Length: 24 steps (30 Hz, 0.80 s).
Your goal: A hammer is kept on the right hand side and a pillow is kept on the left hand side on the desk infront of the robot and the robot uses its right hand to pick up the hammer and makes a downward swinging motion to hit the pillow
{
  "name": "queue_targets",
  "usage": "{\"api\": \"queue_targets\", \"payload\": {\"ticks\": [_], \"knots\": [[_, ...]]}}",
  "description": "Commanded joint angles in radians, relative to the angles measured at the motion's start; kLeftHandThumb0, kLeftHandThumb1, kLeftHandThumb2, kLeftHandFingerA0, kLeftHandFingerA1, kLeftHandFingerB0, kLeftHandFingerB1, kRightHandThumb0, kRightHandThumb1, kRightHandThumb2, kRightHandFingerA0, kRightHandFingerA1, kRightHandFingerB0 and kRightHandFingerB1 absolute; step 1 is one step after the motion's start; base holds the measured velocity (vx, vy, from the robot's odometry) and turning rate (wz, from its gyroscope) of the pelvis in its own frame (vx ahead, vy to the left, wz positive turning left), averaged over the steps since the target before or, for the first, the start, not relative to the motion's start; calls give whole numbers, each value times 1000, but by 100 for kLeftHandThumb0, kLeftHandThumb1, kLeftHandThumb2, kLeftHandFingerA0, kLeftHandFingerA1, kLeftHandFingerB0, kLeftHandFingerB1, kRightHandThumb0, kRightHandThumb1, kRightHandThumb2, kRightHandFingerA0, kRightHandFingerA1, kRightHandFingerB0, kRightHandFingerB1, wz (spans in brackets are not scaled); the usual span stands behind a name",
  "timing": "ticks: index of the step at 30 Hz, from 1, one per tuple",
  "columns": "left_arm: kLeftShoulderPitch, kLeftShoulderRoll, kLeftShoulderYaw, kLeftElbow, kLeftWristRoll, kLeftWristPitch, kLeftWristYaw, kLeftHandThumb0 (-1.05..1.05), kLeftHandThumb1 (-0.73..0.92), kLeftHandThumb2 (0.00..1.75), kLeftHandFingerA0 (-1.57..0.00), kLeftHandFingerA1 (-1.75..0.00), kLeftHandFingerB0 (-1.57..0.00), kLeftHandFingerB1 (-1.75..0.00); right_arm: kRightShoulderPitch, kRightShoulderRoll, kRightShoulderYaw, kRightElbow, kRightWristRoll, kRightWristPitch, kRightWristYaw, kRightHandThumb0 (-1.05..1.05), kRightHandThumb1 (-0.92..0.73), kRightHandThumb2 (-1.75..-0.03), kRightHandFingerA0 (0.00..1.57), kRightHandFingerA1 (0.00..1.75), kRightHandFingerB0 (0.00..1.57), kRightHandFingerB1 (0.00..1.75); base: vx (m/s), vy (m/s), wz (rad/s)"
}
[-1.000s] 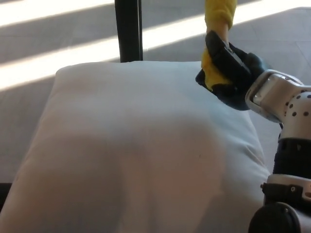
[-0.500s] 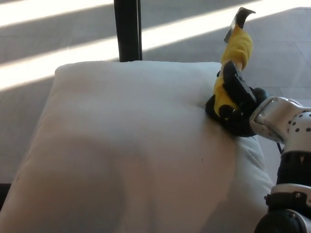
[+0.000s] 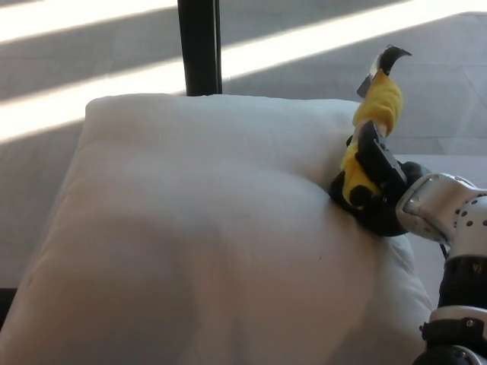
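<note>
Right black hand clamped low on yellow-handled hammer, metal claw head up, knuckles dented into right edge of big soft white pillow; pillow yields easily, hammer likely top-heavy, so grip needs firmness.

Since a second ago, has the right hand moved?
Yes. The right hand, shut on the yellow hammer, has come down and slightly right, away from the black post, and now presses into the white pillow.

black post, sunlit striped floor
</note>
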Motion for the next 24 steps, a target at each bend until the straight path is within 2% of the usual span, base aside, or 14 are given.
{"api": "queue_targets", "payload": {"ticks": [1,2,5,6,7,9,10,11,15,17,19,21,22,24], "knots": [[16,64,-11,27,9,-36,-33,-54,76,63,-58,-43,-56,-42,300,473,27,-97,68,-73,-116,-72,-71,-105,141,161,102,137,0,0,0],[16,68,-10,20,8,-30,-27,-54,76,63,-56,-43,-54,-41,304,471,25,-96,74,-74,-117,-61,-71,-108,136,154,107,136,0,0,0],[20,66,-9,1,7,-19,-13,-54,74,63,-61,-44,-58,-43,310,460,23,-95,86,-75,-120,-67,-67,-104,138,156,104,136,0,0,0],[19,70,-11,15,10,-24,-22,-52,63,101,-53,-61,-42,-54,312,455,35,-96,79,-76,-119,-56,-92,-70,114,175,84,169,0,0,0],[21,71,-11,16,10,-29,-27,-54,76,63,-58,-44,-55,-42,314,453,41,-97,78,-74,-119,-56,-92,-70,114,175,85,170,0,0,0],[21,76,-14,16,15,-31,-24,-54,75,63,-60,-44,-56,-42,319,450,51,-100,80,-73,-122,-57,-92,-71,115,175,85,170,0,0,0],[21,78,-19,16,19,-33,-28,-54,76,63,-59,-44,-54,-41,319,446,55,-100,81,-71,-120,-65,-69,-105,136,156,106,137,0,0,0],[17,79,-16,15,16,-26,-23,-54,75,63,-61,-45,-55,-42,319,441,59,-98,84,-68,-122,-55,-92,-70,115,175,86,169,0,0,0],[14,91,-22,20,23,-25,-30,-54,75,63,-59,-44,-54,-41,312,414,54,-54,90,-79,-128,-53,-91,-69,114,175,79,171,0,0,0],[9,94,-22,29,24,-26,-19,-52,76,63,-61,-44,-55,-42,306,395,66,-39,77,-85,-135,-50,-88,-67,114,175,81,164,0,0,0],[10,95,-23,20,24,-19,-13,-53,75,63,-60,-44,-55,-42,298,378,67,-30,85,-83,-135,-51,-88,-67,115,175,79,164,0,0,0],[11,96,-23,14,21,-17,-13,-53,74,63,-63,-47,-59,-44,281,361,54,-28,104,-67,-149,-56,-92,-69,117,175,84,163,0,0,0],[16,94,-27,-1,22,-15,-14,-54,75,63,-61,-46,-57,-43,275,350,61,-27,100,-65,-150,-69,-74,-109,142,159,102,133,0,0,0],[15,94,-32,-3,26,-12,-10,-53,76,63,-61,-45,-56,-42,275,344,62,-27,105,-63,-155,-71,-76,-110,143,160,100,132,0,0,0]]}}
